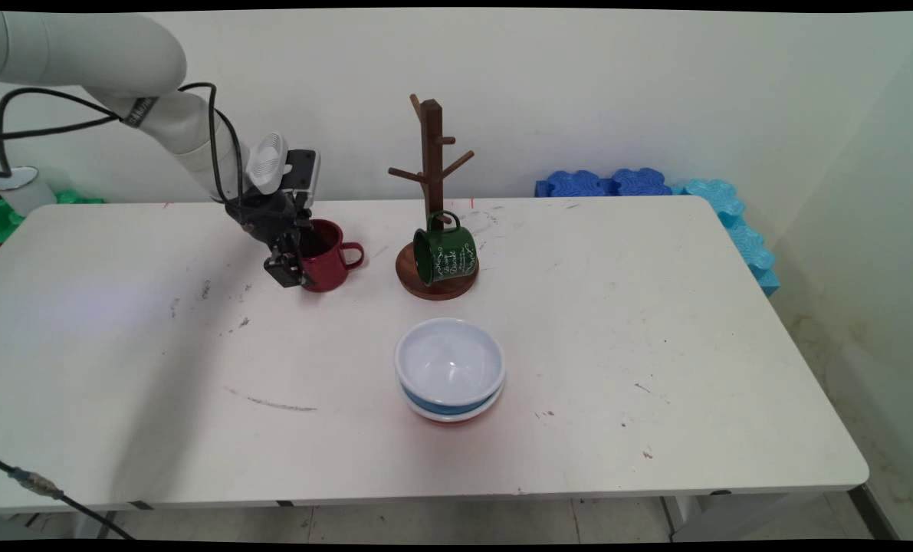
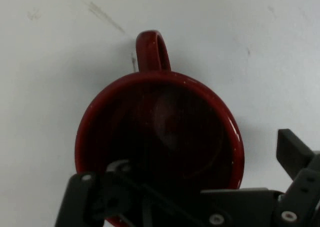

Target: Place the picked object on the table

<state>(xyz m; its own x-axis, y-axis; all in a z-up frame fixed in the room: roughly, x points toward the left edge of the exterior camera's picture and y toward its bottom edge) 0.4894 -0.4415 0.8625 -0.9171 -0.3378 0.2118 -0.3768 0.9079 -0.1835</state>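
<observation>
The gripper hangs at the red mug's left rim, jaws spread, one finger inside the rim, one outside. The mug stands upright on the desk, handle pointing right toward the mug tree

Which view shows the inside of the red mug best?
The hand view: it looks straight down into the red mug, showing its rim, dark inside and handle. The main view shows the mug from the side, partly hidden behind the gripper.
</observation>
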